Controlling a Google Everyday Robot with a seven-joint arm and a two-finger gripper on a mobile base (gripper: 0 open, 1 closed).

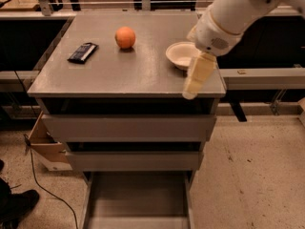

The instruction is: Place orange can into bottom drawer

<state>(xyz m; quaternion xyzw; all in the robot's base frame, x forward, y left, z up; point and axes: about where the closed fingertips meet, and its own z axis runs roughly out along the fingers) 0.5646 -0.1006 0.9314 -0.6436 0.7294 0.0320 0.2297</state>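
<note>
The arm (pixel 238 8) enters from the upper right, gripper (pixel 194 82) angled down at the cabinet top's front-right edge, open and empty; the orange can sits well left and behind it, the open bottom drawer (pixel 138 194) below.

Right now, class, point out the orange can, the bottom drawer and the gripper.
orange can: camera view, middle of its round surface.
bottom drawer (pixel 138 194): camera view, bare floor of the open tray.
gripper (pixel 192 88): camera view, its lower end, above the front right edge of the cabinet top (pixel 119 75).
</note>
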